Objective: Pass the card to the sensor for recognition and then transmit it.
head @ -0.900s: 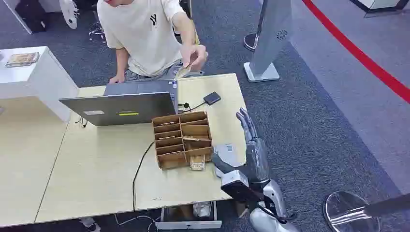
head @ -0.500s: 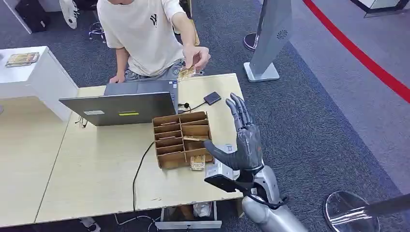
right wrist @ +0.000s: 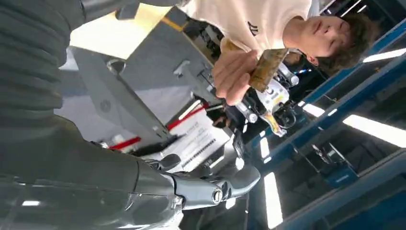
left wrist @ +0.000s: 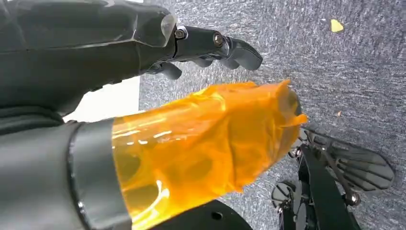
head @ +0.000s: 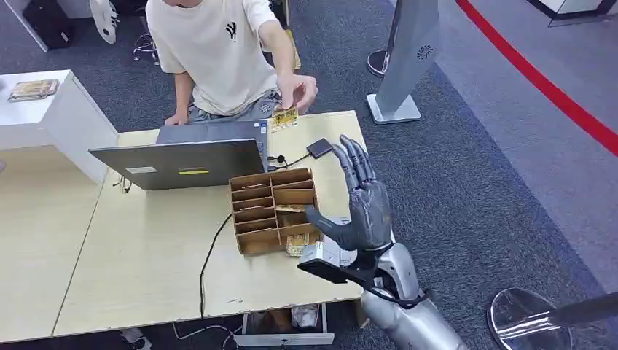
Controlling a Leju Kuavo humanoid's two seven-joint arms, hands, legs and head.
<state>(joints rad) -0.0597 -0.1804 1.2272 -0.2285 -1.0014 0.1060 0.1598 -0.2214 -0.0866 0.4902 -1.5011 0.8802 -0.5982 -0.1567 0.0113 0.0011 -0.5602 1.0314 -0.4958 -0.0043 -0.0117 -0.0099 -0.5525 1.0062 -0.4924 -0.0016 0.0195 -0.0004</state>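
Head view high, looking down; wrist views close behind hands.

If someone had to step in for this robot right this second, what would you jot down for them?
Right hand: raised above the table's right edge, fingers spread, holding nothing.
Left hand: hangs over grey carpet, fingers loosely curled, nothing in them.
The small tan card is pinched in the seated person's hand at the far edge of the pale wooden table. The small black square sensor lies on the table near the right hand, beyond the brown compartmented cardboard box.
Done: right hand is up near the card.
Left: take the card, present it to the sensor, pass it on.
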